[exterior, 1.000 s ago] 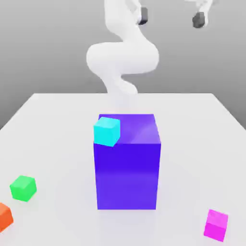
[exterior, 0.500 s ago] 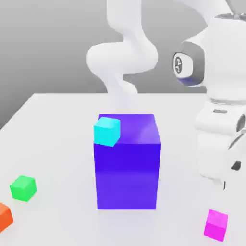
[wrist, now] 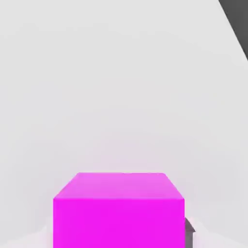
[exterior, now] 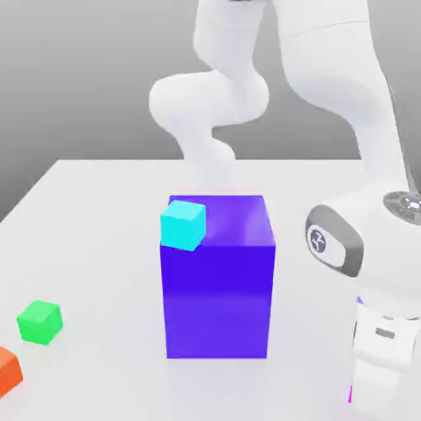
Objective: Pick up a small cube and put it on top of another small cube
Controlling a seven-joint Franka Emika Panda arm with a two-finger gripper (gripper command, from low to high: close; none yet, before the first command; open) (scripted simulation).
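A small magenta cube (wrist: 118,213) lies on the white table, close up in the hand view. In the exterior view my hand (exterior: 380,370) has come down low at the front right, right over the spot where that cube lies, and hides nearly all of it. A small cyan cube (exterior: 182,224) sits on the top left corner of a large blue-violet block (exterior: 218,288) in the middle of the table. A green cube (exterior: 39,321) and an orange cube (exterior: 6,372) lie at the front left.
The white table (exterior: 99,214) stretches back to a grey wall. My arm's base and bent links (exterior: 210,107) stand behind the tall block. The orange cube is cut off by the exterior view's left edge.
My arm has swung down from high up to the table's front right, dropping onto the magenta cube and covering it in the exterior view. The cubes have not moved.
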